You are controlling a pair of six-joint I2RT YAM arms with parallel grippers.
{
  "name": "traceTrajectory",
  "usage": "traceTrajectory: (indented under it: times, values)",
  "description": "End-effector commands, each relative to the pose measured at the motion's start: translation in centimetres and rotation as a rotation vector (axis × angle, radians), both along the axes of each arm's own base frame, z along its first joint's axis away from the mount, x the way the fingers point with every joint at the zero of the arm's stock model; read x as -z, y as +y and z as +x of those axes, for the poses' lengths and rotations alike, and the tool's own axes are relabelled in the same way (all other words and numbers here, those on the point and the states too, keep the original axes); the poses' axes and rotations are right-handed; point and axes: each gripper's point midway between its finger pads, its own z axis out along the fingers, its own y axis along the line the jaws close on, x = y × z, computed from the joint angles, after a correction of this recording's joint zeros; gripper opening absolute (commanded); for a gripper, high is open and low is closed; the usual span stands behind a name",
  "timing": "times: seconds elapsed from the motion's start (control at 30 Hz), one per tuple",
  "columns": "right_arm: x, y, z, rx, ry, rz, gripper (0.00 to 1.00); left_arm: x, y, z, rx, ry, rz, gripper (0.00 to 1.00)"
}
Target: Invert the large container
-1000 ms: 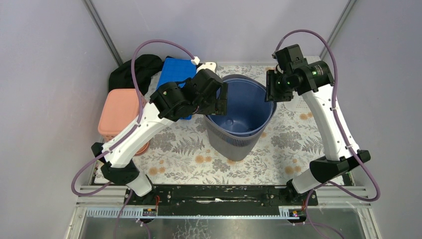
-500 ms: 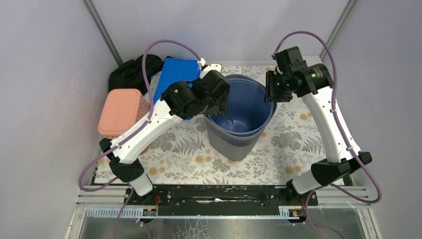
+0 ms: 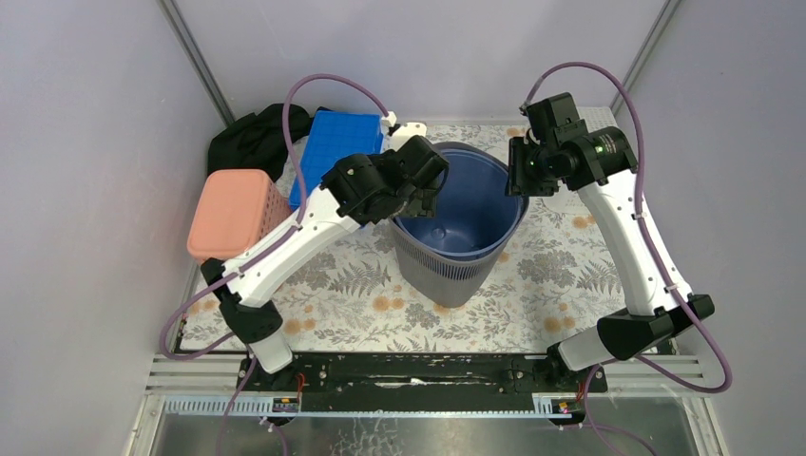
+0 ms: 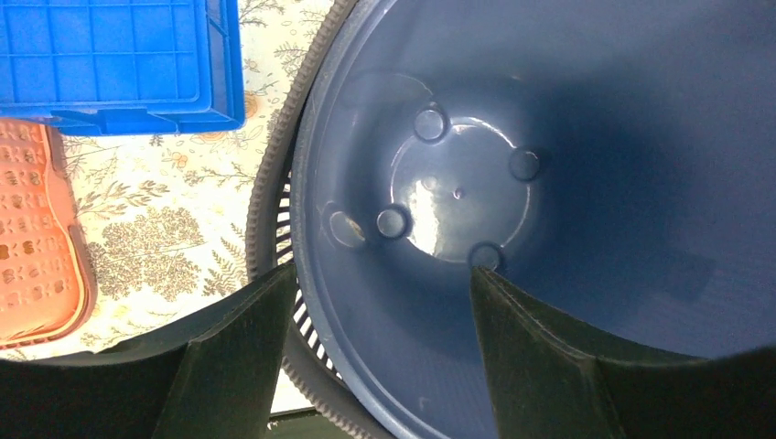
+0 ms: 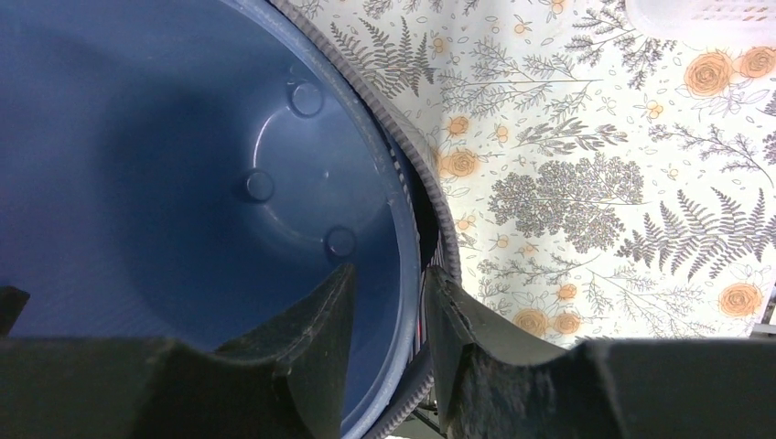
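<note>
bin: big dark blue bin point(image 3: 461, 204) with a grey slotted outer shell, standing upright around the middle of the table point(image 3: 342, 299), mouth facing up. So not flipped yet. You can look right down to the bottom, with its ring of little round dimples.

left gripper: the left gripper point(image 3: 421, 198) hangs over the bin's left rim. In the wrist view it straddles the rim, one finger outside against the grey shell and the other well inside the bin with plenty of air around it. Jaws spread wide, not clamping anything.

right gripper: the right gripper point(image 3: 521, 176) is on the bin's right rim, towards the far side. One finger is inside and one outside, with only the thin rim wall in the narrow gap between them. Looks like it's not pinching the rim yet.

crate: bright blue crate point(image 3: 333, 152) at the far left, just beside the bin and partly under the left arm.

basket: pink basket point(image 3: 233, 214) with a perforated side, left edge of the table, near side of the crate.

cloth: black cloth point(image 3: 252, 138) bunched in the far left corner, behind the crate and the basket.

table: covered in a fern and orange flower print.
</note>
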Motion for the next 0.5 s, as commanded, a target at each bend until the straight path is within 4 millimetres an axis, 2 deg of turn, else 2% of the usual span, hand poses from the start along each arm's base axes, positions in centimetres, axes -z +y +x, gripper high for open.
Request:
traceTrajectory:
  times: [0.0, 0.37, 0.47]
  values:
    - [-1.0, -1.4, -0.2, 0.035, -0.058, -0.048, 0.40, 0.5, 0.5, 0.6, -0.058, -0.015, 0.040, 0.76]
    - [0.4, -1.7, -0.8, 0.036, -0.055, -0.052, 0.37, 0.7, 1.1, 1.1, -0.115, -0.012, 0.081, 0.76]
    - [0.6, -1.7, -0.8, 0.032, -0.051, -0.058, 0.37, 0.8, 1.3, 1.1, -0.121, -0.009, 0.090, 0.69]
